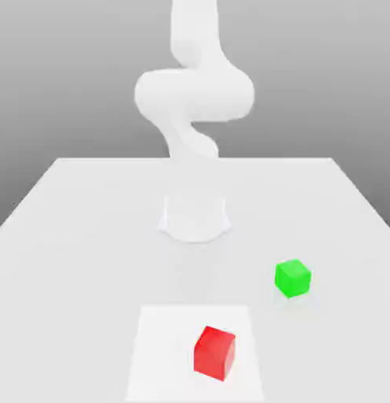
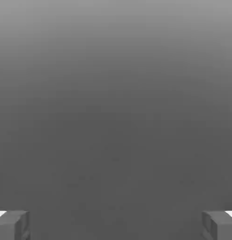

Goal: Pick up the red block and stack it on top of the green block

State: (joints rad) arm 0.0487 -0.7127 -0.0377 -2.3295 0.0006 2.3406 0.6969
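2 blocks sitting apart: red block (image 1: 214, 353) resting on white sq. (image 1: 162, 354), green block (image 1: 293, 279) on tabletop (image 1: 95, 275) nearby, exterior view's right. Gripper (image 2: 116, 226) jaws standing wide, w/ nothing betw.

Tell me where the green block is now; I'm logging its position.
In the exterior view, the green block sits toward the right, beyond the white sheet holding the red block.
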